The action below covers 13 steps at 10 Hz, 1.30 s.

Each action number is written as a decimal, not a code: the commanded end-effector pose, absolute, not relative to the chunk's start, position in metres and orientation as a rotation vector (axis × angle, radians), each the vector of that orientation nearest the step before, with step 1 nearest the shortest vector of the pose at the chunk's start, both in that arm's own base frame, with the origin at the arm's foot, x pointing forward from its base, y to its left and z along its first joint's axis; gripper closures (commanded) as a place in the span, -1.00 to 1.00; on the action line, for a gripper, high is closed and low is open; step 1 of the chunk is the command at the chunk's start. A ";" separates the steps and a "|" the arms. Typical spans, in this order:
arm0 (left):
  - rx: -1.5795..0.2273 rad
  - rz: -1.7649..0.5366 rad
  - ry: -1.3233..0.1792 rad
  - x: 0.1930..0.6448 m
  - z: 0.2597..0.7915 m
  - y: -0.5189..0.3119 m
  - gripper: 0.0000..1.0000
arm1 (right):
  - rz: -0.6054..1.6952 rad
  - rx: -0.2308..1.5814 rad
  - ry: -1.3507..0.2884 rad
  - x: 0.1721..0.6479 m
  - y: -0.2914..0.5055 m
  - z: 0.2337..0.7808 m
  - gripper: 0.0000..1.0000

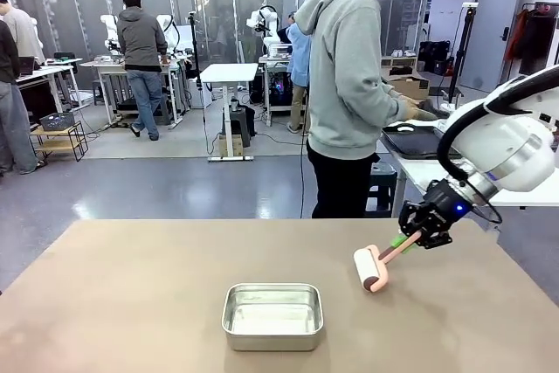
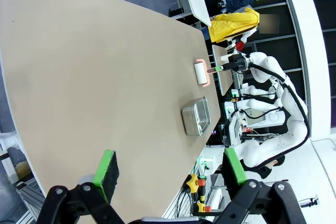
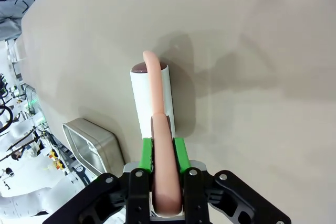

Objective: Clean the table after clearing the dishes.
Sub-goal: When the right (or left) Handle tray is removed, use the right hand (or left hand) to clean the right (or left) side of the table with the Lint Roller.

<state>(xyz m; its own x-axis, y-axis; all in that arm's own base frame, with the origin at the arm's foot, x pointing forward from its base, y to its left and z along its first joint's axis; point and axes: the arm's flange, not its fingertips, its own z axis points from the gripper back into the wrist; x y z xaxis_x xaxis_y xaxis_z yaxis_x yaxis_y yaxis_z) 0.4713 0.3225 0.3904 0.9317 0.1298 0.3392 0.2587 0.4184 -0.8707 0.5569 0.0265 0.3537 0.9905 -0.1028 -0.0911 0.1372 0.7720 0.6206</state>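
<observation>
The tan table (image 1: 122, 303) carries a lint roller (image 1: 368, 269) with a white roll and a pink handle. My right gripper (image 1: 419, 235) is shut on that handle, and the roll rests on the tabletop right of centre. The right wrist view looks down the handle to the roller (image 3: 151, 95), clamped between the green pads (image 3: 179, 155) of the right gripper (image 3: 163, 153). My left gripper (image 2: 169, 157) hangs open high over the table (image 2: 89, 66), nothing between its fingers; the roller (image 2: 201, 73) lies far off. The dishes are on a white side table past the far edge.
A small steel pan (image 1: 272, 314) sits near the table's front middle, left of the roller; it is also in the pan (image 3: 92, 145) and pan (image 2: 195, 119) spots. A person (image 1: 349, 85) stands past the far edge, hands at a dark tray (image 1: 417, 143) on a white side table.
</observation>
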 end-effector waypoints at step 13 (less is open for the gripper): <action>-1.129 -0.100 -0.386 0.466 0.392 0.322 -1.00 | -0.282 -0.102 0.169 0.557 -0.067 0.384 0.59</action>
<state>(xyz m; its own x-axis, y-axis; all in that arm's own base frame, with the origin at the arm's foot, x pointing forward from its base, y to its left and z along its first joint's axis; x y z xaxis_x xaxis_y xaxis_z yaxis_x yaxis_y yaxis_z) 0.4713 0.3225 0.3904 0.9317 0.1298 0.3392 0.2587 0.4184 -0.8706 0.5653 -0.0660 0.4184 0.9627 -0.2576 -0.0823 0.2576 0.9662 -0.0113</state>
